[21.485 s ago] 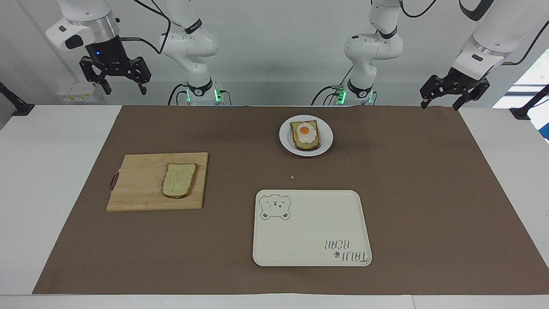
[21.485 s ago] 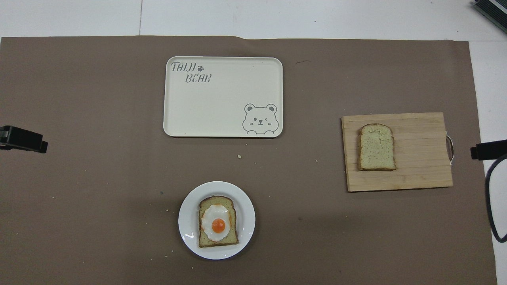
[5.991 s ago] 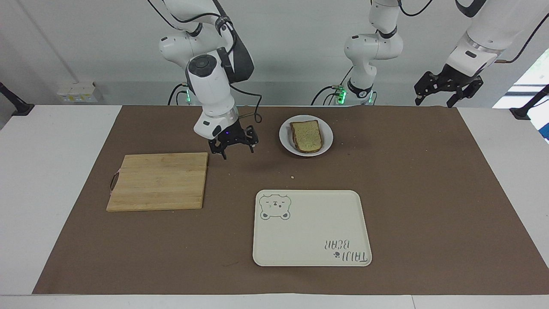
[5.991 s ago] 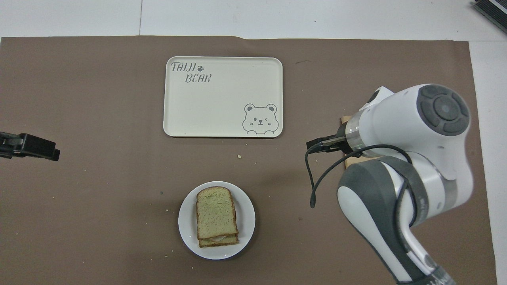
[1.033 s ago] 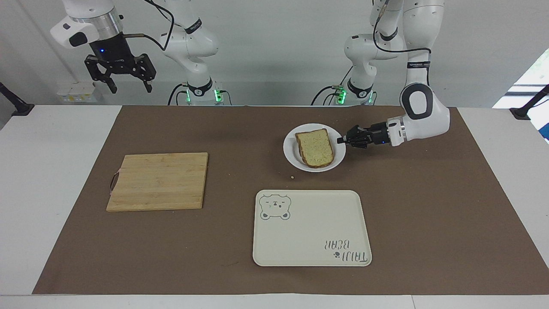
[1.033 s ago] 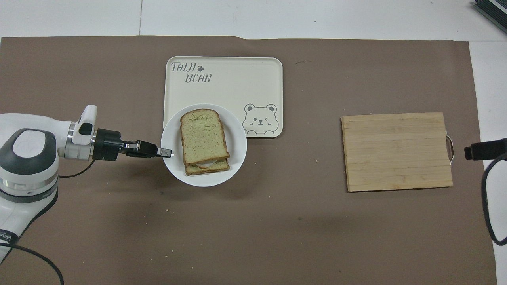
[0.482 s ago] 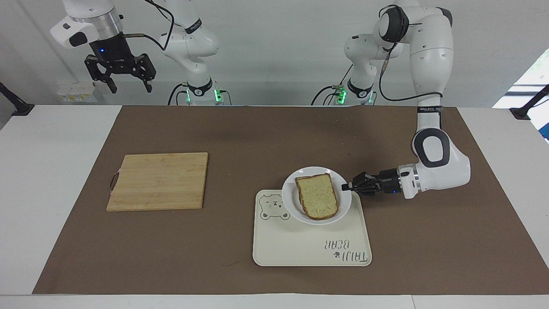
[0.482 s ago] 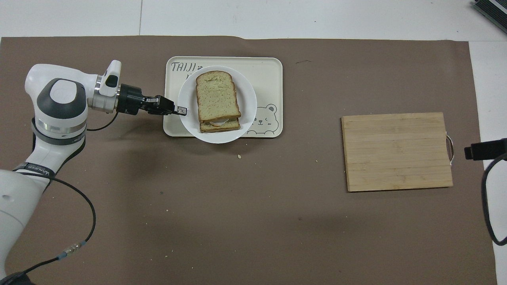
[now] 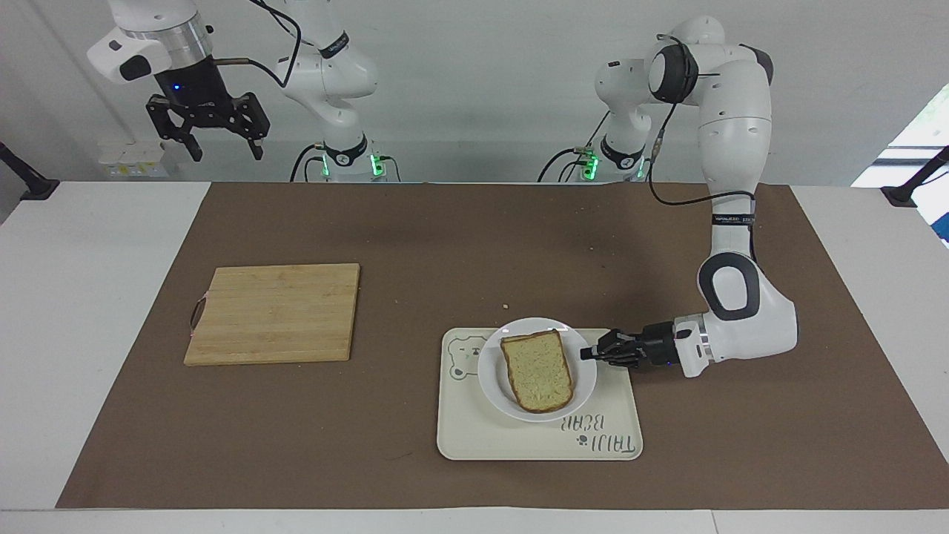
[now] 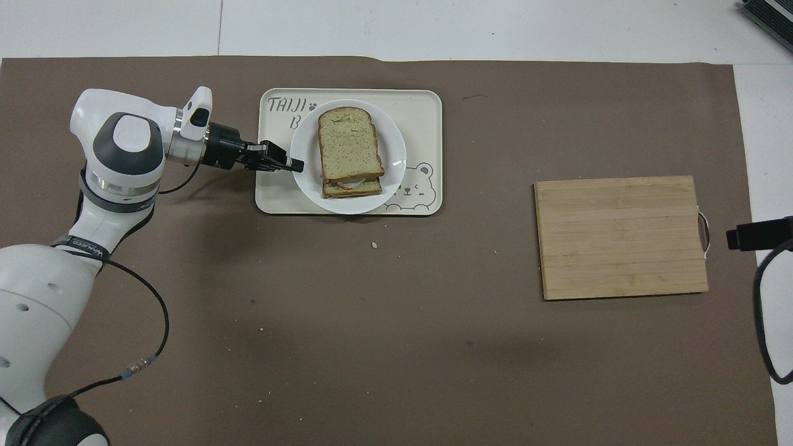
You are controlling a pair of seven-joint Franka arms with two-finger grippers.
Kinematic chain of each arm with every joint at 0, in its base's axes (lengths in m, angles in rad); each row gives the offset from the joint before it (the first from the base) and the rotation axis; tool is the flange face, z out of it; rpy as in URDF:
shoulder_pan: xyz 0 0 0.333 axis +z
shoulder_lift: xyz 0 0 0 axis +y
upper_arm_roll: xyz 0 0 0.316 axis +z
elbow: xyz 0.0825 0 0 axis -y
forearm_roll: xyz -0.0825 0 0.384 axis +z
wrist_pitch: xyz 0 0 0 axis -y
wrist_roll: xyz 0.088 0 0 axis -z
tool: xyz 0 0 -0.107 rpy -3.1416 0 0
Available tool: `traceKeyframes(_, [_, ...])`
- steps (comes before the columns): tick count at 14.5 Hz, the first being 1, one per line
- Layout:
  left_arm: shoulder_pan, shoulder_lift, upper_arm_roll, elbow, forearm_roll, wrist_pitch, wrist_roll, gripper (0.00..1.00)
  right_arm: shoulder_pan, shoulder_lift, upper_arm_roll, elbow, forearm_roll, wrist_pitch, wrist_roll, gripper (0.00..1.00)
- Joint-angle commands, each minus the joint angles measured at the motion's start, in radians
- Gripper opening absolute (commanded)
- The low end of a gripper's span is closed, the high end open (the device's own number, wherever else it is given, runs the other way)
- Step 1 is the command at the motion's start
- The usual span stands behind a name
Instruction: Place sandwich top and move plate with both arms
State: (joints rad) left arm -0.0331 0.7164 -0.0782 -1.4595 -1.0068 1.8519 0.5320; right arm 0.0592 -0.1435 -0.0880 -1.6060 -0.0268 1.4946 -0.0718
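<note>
The sandwich top (image 9: 539, 369) (image 10: 349, 150), a pale slice with brown crust, lies on the lower slice on the small white plate (image 9: 491, 371) (image 10: 396, 155). My left gripper (image 9: 587, 354) (image 10: 297, 166) reaches in level from the left arm's end and is shut on the plate's rim. The plate sits low over the cream bear tray (image 9: 519, 441) (image 10: 424, 105), covering most of the tray's half nearer the robots. I cannot tell whether it rests on the tray. My right gripper (image 9: 225, 152) hangs open and empty, high at the right arm's end, waiting.
A bare wooden cutting board (image 9: 273, 313) (image 10: 622, 237) lies toward the right arm's end of the brown mat. A few crumbs (image 10: 374, 244) dot the mat between the tray and the robots.
Over the last couple of seconds my left gripper has carried the plate with the sandwich away from the robots, from the mat to over the bear tray. The right arm has stayed still.
</note>
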Motion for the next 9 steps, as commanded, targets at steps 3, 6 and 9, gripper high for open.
traceKeyframes(3, [-0.002,0.003,0.005,0.004,0.027,0.038,-0.056,0.99,-0.010,-0.010,0.004,-0.011,0.013,0.001,0.004,1.00])
traceKeyframes(6, [0.010,-0.011,0.012,0.011,0.063,0.032,-0.053,1.00,-0.010,-0.010,0.004,-0.011,0.013,0.001,0.006,1.00])
traceKeyframes(9, [0.033,-0.070,0.020,-0.001,0.100,0.033,-0.056,1.00,-0.010,-0.010,0.004,-0.011,0.013,0.001,0.004,1.00])
